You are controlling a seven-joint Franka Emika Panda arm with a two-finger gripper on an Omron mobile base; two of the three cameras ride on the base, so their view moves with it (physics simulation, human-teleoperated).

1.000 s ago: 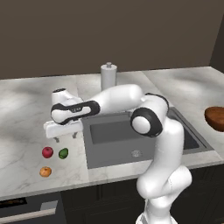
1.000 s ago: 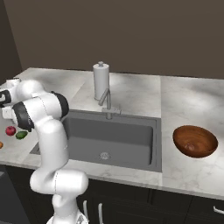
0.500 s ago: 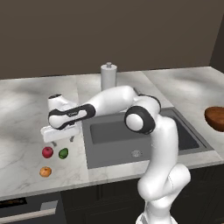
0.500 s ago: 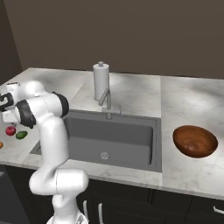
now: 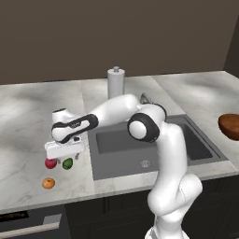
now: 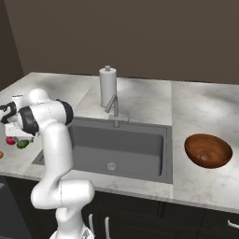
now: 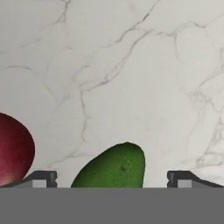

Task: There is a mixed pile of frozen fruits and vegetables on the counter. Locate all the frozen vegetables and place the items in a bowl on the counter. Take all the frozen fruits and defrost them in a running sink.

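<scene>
My gripper (image 5: 65, 152) hangs open just above the left of the counter (image 5: 28, 126), over the mixed pile. In the hand view the dark-green rounded piece (image 7: 112, 166) lies between the two spread fingertips (image 7: 42, 178) of the gripper (image 7: 112, 179); I cannot tell whether they touch it. The red apple (image 7: 12, 148) lies just outside one fingertip. From the base views, the green piece (image 5: 68, 163) sits right of the apple (image 5: 50, 163), with the orange (image 5: 48, 183) nearer the front edge. The bowl (image 6: 207, 150) stands right of the sink (image 6: 121, 144).
A tall paper-towel cylinder (image 5: 116, 82) stands behind the sink beside the thin faucet (image 6: 113, 109). The counter's front edge runs close below the pile. My arm reaches across the sink's left rim.
The hand has dropped lower toward the green piece and apple. The fruits, green piece and bowl have not moved.
</scene>
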